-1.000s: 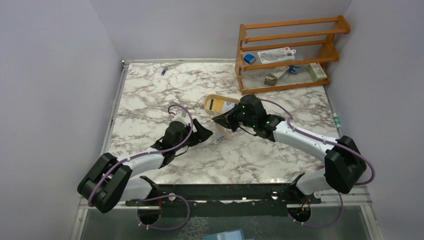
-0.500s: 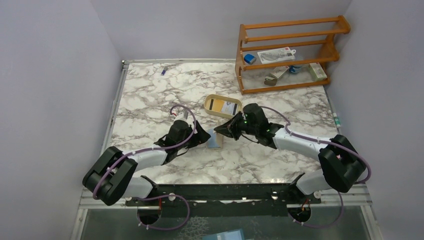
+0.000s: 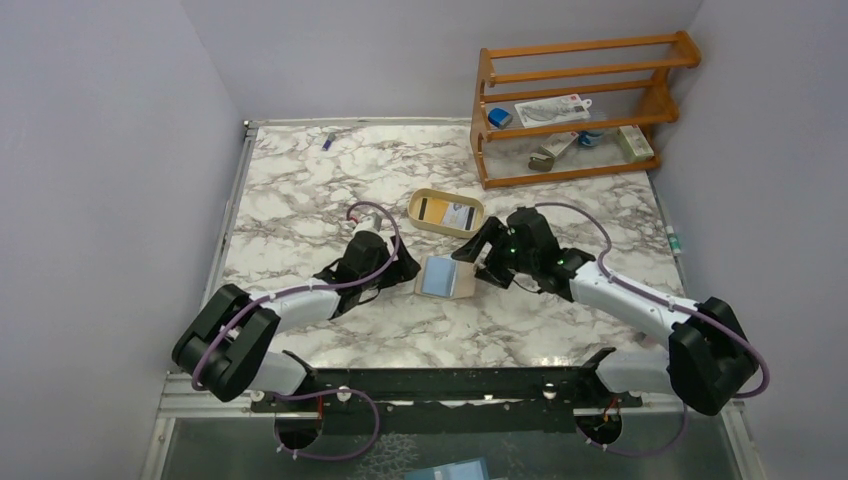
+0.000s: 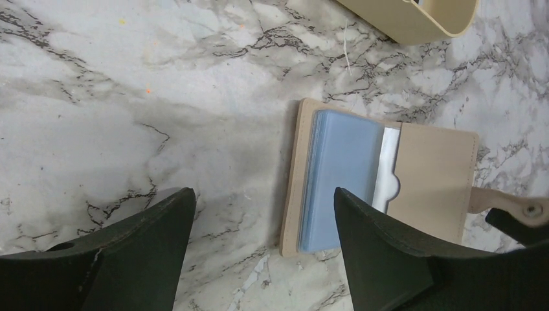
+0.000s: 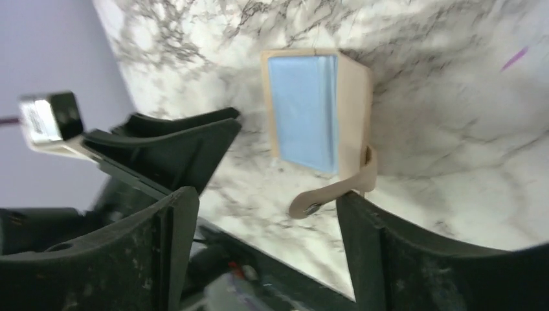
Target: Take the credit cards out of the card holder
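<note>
The beige card holder lies open on the marble table between my two grippers, its right flap still partly raised. Its pale blue sleeves face up, and a white card edge shows beside them. The snap tab sticks out toward my right gripper, which is open, with the tab lying by its right finger. My left gripper is open just left of the holder, holding nothing. Two credit cards, one yellowish and one bluish-white, lie in the oval tan tray.
A wooden rack with small items stands at the back right. A small blue object lies near the far left edge. The tray's wall is just beyond the holder.
My right gripper brought the card holder down from beside the tray to the table, then opened and let it go. The left gripper edged toward it.
</note>
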### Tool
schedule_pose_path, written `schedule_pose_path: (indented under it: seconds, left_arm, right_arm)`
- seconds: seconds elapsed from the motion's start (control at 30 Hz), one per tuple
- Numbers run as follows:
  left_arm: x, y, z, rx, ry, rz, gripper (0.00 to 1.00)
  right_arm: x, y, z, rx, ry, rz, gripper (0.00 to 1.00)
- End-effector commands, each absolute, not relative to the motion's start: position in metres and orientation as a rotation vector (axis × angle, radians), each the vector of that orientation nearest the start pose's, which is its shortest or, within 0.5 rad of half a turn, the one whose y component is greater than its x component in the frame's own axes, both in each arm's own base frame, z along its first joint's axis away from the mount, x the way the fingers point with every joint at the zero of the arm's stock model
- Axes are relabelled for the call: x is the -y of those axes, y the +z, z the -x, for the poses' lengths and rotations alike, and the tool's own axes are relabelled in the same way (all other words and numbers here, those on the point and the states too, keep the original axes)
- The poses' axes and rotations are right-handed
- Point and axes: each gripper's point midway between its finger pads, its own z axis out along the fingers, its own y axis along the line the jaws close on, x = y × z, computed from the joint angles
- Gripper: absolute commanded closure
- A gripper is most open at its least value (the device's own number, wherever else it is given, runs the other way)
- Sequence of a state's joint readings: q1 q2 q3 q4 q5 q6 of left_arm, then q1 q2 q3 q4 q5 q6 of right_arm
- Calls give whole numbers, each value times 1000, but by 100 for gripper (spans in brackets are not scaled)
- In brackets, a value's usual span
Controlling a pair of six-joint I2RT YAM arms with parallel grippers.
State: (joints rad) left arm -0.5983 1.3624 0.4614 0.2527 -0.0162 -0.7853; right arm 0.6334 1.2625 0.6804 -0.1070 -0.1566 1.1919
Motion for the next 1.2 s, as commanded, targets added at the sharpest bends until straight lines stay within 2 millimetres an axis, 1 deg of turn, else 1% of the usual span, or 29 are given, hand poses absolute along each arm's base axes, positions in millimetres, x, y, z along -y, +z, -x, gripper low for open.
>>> schedule_pose_path:
  seconds: [0.0, 0.03, 0.1, 0.13, 0.2, 0.27, 0.33, 0.43, 0.5, 0.6, 0.7, 0.77, 0.83, 1.0, 1.17]
  left_arm:
    - [223, 42, -274, -2315, -720, 175, 21]
    - [223, 42, -275, -2314, -715, 170, 21]
    - [224, 44, -277, -2312, -709, 160, 20]
    - [224, 45, -278, -2310, -706, 158, 21]
    - [224, 45, -279, -2312, -700, 154, 21]
    - [223, 44, -279, -2314, -696, 155, 20]
    - [222, 43, -278, -2317, -694, 159, 21]
    - [221, 41, -275, -2320, -691, 160, 21]
    - [219, 39, -274, -2325, -684, 161, 20]
    - [220, 37, -274, -2333, -686, 158, 21]
    - [222, 35, -274, -2338, -691, 156, 21]
    - [222, 35, -273, -2338, -692, 156, 21]
    - [221, 34, -273, -2339, -690, 156, 21]
    - [221, 30, -270, -2347, -701, 164, 21]
    - [220, 28, -268, -2351, -700, 166, 21]
  right_arm:
    - [-234, 116, -260, -2453, 741, -342, 10]
    - [-234, 115, -262, -2463, 717, -304, 8]
    - [-238, 111, -266, -2489, 696, -260, 7]
    - [-240, 105, -265, -2510, 693, -244, 7]
    - [-243, 91, -263, -2550, 692, -236, 7]
    - [-243, 74, -260, -2588, 675, -245, 8]
    - [-238, 58, -255, -2617, 649, -257, 10]
    - [-229, 40, -248, -2644, 598, -267, 11]
    - [-224, 35, -246, -2636, 579, -262, 12]
    - [-219, 33, -247, -2610, 565, -246, 13]
    - [-209, 29, -249, -2584, 500, -261, 14]
    - [-207, 27, -248, -2568, 512, -266, 15]
    - [-210, 26, -245, -2542, 570, -268, 19]
    - [-222, 25, -238, -2472, 746, -312, 33]
    - [-233, 22, -229, -2411, 923, -358, 38]
